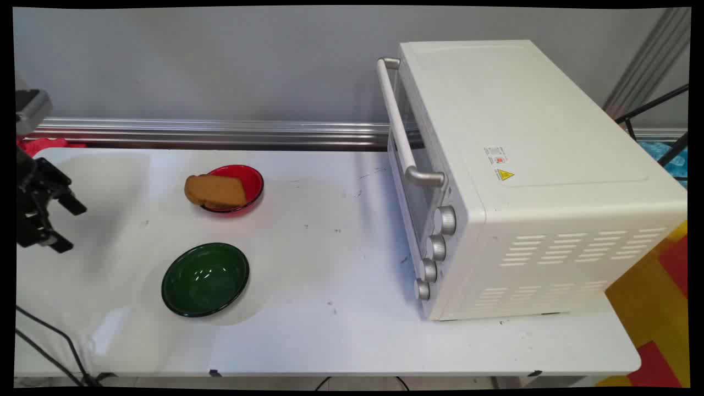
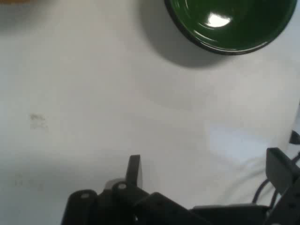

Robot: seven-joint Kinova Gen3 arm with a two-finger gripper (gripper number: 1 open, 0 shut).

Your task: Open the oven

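Main view: black gripper [image 1: 65,223] hangs at the far left, above the white table [image 1: 341,341], fingers spread wide apart and holding nothing. Points nearly straight down at the table, one finger [image 1: 72,203] toward the wall, the other [image 1: 59,243] nearer the camera.

Nearest thing: green bowl [image 1: 205,279], empty, upright on the table, off to the gripper's right in this view and slightly toward the near edge. Well apart from it, no contact. Beyond that, toward the wall, red bowl [image 1: 248,181] with a slice of toast [image 1: 215,191] lying across its left rim, tilted, partly overhanging the table side. Roughly as far from the gripper as the green one, perhaps a little farther; hard to judge from this angle.

Right half of the table taken up by a white toaster oven [image 1: 528,181], door shut, long metal handle [image 1: 400,124] across its front, four knobs [image 1: 434,250] stacked below.

Hand view: looks down on bare table, both fingers [image 2: 134,169] rising from the bottom edge with a wide gap and only table surface between them. Green bowl [image 2: 232,23] cut by the top edge, ahead of the fingers and offset toward the right one.
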